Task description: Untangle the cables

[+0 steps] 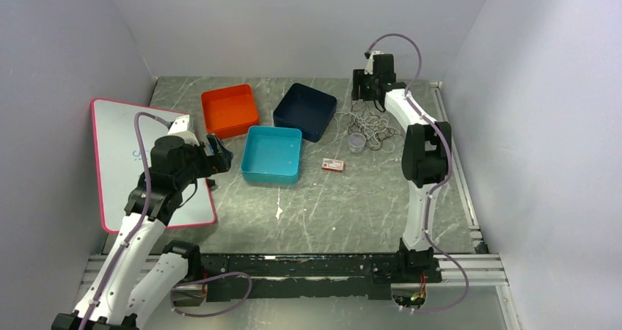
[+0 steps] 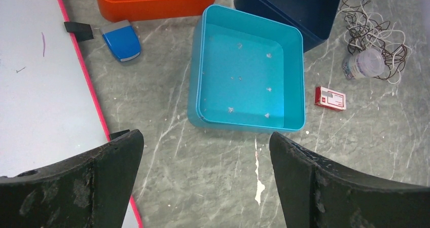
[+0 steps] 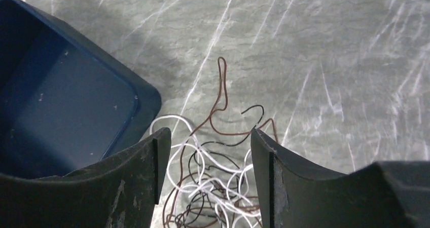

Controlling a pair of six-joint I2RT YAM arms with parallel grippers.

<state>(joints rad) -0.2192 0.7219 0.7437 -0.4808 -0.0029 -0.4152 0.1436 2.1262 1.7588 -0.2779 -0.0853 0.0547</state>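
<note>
White, black and brown cables (image 3: 210, 200) lie in one tangled heap on the worktop (image 3: 329, 61) beside the navy bin (image 3: 61, 101), nothing separated yet; right tool (image 3: 208, 134) half-open astride them, left tool (image 2: 205, 136) wide, empty.

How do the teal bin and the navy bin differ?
Colour: teal bin is light turquoise, navy bin dark blue. Pose: teal bin sits nearly square to the table, navy bin is turned diagonally. Place: navy bin lies farther back, beside the cables; teal bin is nearer the front. Both are open-topped, square, with no cable inside.
</note>
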